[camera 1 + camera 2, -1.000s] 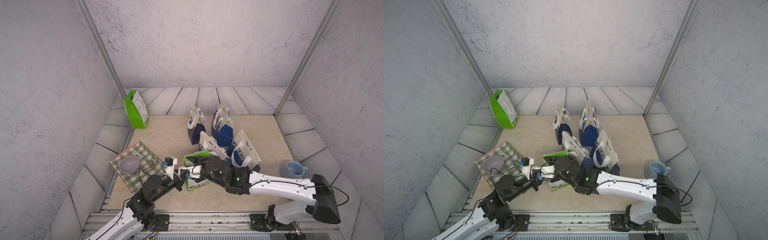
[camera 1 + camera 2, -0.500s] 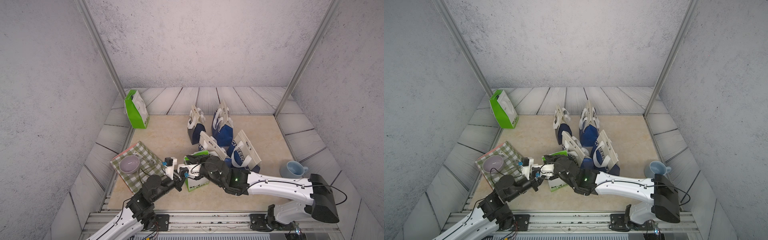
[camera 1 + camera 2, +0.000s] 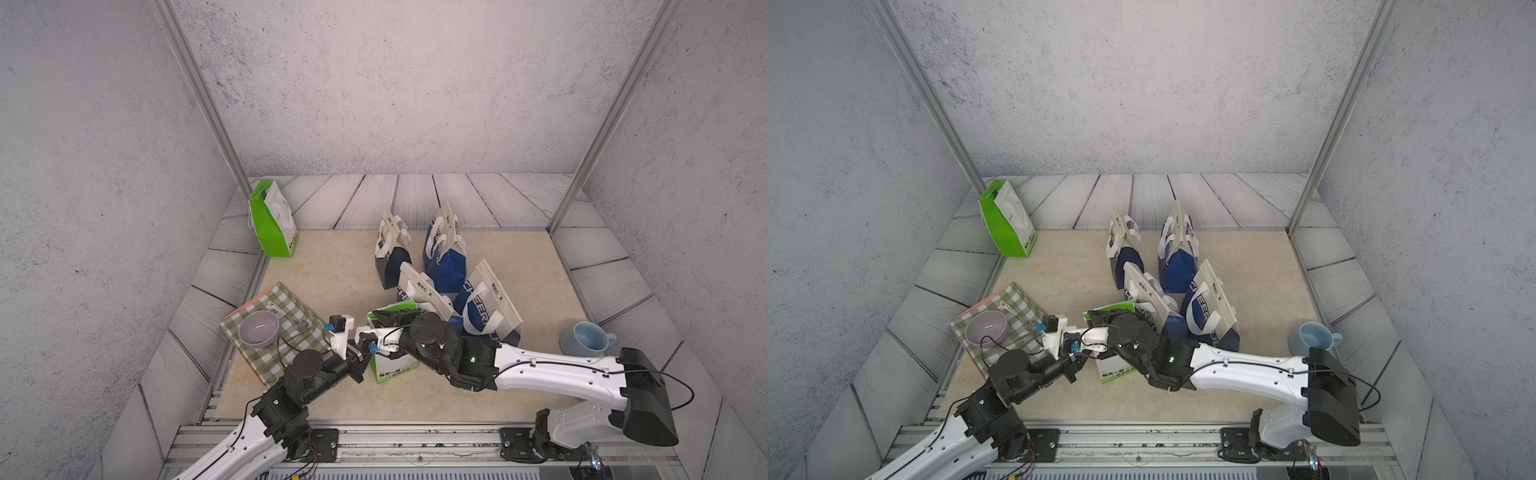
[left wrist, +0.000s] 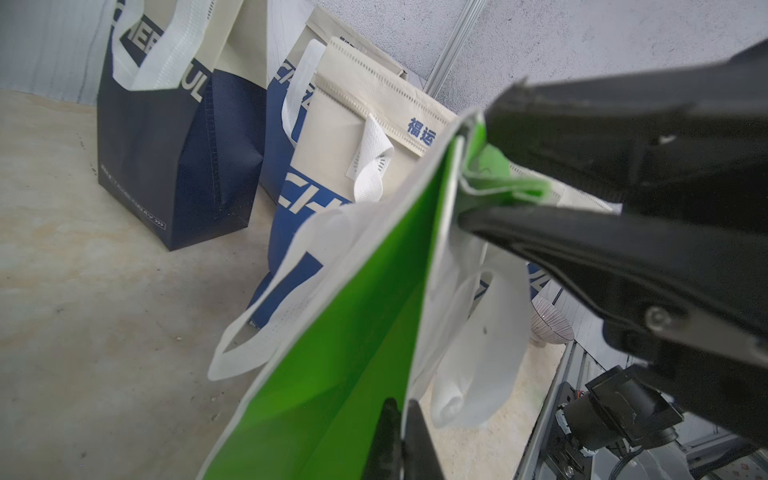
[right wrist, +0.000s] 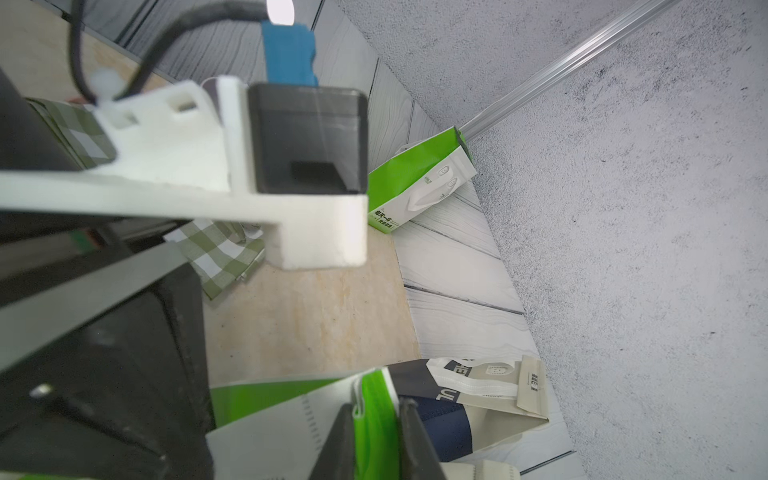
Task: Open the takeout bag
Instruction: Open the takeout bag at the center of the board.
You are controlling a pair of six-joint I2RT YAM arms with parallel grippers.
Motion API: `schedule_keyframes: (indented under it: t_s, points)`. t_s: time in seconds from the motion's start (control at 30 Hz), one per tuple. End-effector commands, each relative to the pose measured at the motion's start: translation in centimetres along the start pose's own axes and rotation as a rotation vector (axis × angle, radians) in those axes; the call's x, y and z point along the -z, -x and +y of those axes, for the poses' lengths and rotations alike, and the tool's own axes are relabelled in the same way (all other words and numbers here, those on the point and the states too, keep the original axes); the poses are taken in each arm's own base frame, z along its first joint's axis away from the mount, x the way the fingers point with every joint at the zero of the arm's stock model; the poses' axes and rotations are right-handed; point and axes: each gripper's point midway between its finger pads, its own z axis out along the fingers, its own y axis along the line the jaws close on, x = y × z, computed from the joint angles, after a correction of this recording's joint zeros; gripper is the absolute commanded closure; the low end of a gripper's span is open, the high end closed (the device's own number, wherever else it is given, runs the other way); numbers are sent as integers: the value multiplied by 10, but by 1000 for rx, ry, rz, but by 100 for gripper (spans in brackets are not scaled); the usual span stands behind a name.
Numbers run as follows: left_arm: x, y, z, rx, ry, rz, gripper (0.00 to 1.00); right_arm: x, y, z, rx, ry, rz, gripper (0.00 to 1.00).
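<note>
While the green takeout bag [image 3: 394, 369] stands near the table's [image 3: 332, 266] front, my right claw [image 5: 376, 409] is closing on its rim and my left claw [image 4: 401, 405] is closed on a side wall; the left grip looks set, spreading the mouth remains.

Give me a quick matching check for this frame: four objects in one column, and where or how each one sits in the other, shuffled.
Things
1. lilac bowl
2. blue mug
3. far green bag
4. near green bag

Places or states
a. being gripped at its top by the right hand
b. standing in the back left corner
c. on the checked cloth
d. alone on the right side

Pairs: 1-c, 2-d, 3-b, 4-a
</note>
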Motion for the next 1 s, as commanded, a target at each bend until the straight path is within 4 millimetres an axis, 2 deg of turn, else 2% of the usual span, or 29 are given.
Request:
schedule_keyframes:
  t_s: [0.0, 0.37, 0.5, 0.63, 0.8, 0.97]
  points:
    - [3, 14, -12, -20, -32, -27, 100, 5, -8, 0, -13, -3, 27, 78]
    - [4, 13, -11, -25, -26, -25, 100, 11, -11, -6, -47, -31, 35, 77]
    - [3, 12, -11, -26, -26, -20, 100, 13, -10, -5, -53, -26, 21, 82]
    - [2, 12, -10, -28, -23, -20, 100, 13, -8, -8, -71, -39, 12, 82]
    - [2, 11, -10, -29, -23, -19, 100, 13, -8, -6, -64, -16, 14, 95]
    - [2, 11, -9, -34, -21, -18, 100, 13, -7, -3, -60, 2, 11, 100]
